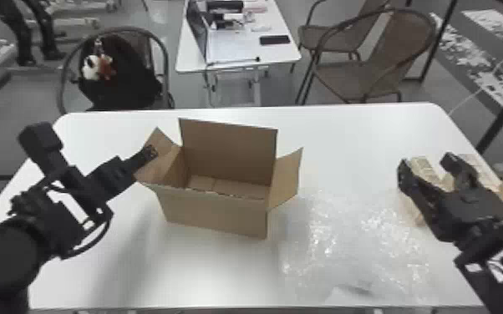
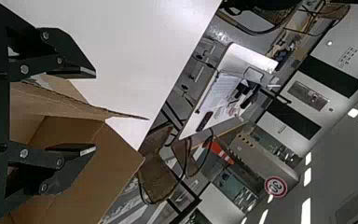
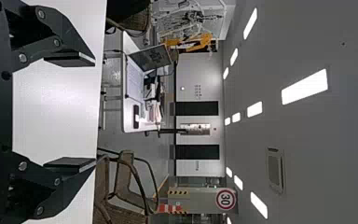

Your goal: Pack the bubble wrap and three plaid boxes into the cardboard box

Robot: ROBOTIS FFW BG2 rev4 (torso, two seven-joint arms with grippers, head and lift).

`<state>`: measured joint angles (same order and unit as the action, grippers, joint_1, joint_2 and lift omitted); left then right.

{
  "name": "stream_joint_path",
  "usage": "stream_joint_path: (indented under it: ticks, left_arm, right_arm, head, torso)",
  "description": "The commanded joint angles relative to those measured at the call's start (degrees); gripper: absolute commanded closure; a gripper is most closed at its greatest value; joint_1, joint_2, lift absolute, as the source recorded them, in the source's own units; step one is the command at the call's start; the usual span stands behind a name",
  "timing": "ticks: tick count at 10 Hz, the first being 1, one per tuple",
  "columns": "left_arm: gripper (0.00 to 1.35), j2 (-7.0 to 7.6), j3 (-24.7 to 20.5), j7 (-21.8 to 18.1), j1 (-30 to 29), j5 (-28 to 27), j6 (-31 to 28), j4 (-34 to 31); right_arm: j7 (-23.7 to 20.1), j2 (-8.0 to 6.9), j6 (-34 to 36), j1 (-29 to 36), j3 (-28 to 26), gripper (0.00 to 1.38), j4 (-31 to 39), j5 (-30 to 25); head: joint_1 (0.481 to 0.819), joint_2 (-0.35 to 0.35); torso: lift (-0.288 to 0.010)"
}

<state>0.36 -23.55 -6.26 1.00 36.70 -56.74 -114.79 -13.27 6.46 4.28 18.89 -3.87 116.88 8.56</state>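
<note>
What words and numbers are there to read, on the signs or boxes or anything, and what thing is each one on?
"30": on the round sign with the red edge, in the room behind.
Too small to read: the little marks on the big white panel.
No words that I can make out: the cardboard box.

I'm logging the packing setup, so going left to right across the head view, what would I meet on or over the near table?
Left pincer, cardboard box, bubble wrap, plaid boxes.
</note>
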Motion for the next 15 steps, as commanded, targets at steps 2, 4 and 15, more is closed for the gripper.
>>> stream_joint_path:
  ticks: [2,4,15]
  left_arm:
    - [1.22,-0.51,-0.44,1.78,-0.12,2.24,-0.74,-0.26]
    - [1.22,-0.51,-0.44,3.62,-1.27,2.59,0.67,-1.23]
    - [1.22,-0.51,0.44,5.55,-7.16,4.08,8.66,-2.81]
  right_arm:
    - [0.0,0.13,0.02,0.0,0.0,0.5,-0.07,0.32]
    - [0.0,0.39,-0.07,0.0,0.09,0.5,-0.16,0.76]
    - [0.0,1.97,7.93,-0.88,2.64,0.5,-4.03,7.17]
  head:
    - [0.695,0.058]
    - [0.695,0.057]
    - [0.695,0.102]
  torso:
    - [-0.148]
    - [-0.148]
    - [-0.148]
